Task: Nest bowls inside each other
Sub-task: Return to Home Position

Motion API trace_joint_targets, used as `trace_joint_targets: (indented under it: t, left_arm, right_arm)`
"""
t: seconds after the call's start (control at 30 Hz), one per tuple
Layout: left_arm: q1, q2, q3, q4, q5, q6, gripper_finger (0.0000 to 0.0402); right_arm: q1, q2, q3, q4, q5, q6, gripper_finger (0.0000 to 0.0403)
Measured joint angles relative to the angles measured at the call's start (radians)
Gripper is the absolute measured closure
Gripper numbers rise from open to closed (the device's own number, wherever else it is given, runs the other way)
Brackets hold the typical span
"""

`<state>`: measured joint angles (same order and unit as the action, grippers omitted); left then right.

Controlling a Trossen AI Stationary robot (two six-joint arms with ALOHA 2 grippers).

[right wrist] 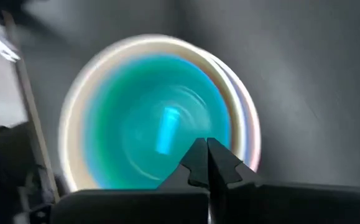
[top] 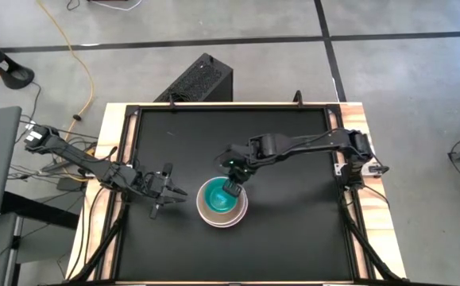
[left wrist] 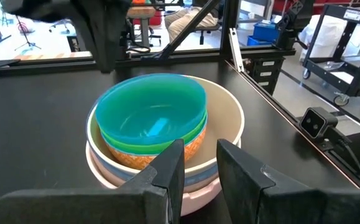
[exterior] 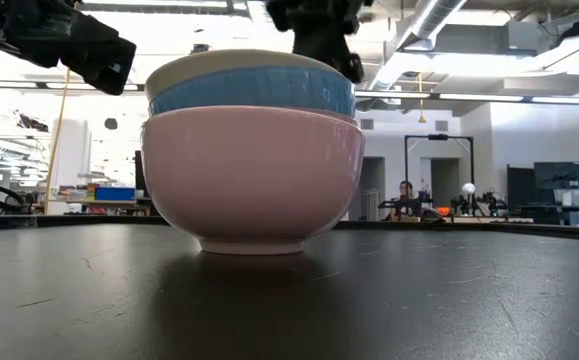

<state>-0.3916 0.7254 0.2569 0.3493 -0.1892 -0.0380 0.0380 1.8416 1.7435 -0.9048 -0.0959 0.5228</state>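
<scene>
All bowls [top: 211, 200] look nested on the counter [top: 293, 159], so the right claw [top: 231, 189], closed and empty above them, and the left claw [top: 174, 193], slightly open and empty, should only retreat home.

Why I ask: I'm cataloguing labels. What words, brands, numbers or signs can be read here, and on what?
None can be read.
The nested bowls: colours and an orange pattern, no lettering.
The black box: no legible mark.
The equipment in the room beyond: too small to read.
</scene>
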Motion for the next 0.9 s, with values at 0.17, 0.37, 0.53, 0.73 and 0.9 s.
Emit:
trace_joint_targets:
  t: [0.17, 0.37, 0.53, 0.73, 0.9]
  left_arm:
    - [0.000, 0.000, 0.000, 0.000, 0.000, 0.001, 0.0317]
    - [0.000, 0.000, 0.023, 0.007, 0.002, -0.001, 0.0317]
    - [-0.003, -0.024, 0.056, 0.013, -0.037, -0.025, 0.0317]
    - [-0.005, -0.120, 0.033, 0.028, -0.158, 0.050, 0.0317]
    - [0.007, -0.238, 0.010, 0.022, -0.160, 0.100, 0.0317]
  right_arm:
    - [0.017, -0.055, 0.002, 0.015, 0.000, -0.049, 0.0398]
    - [0.138, -0.199, 0.000, 0.010, 0.143, -0.175, 0.0398]
    - [0.266, -0.349, -0.159, 0.103, 0.305, -0.229, 0.0398]
    - [0.311, -0.611, -0.615, 0.496, 0.306, -0.248, 0.0398]
    - [0.266, -0.809, -0.975, 0.829, 0.304, -0.295, 0.0398]
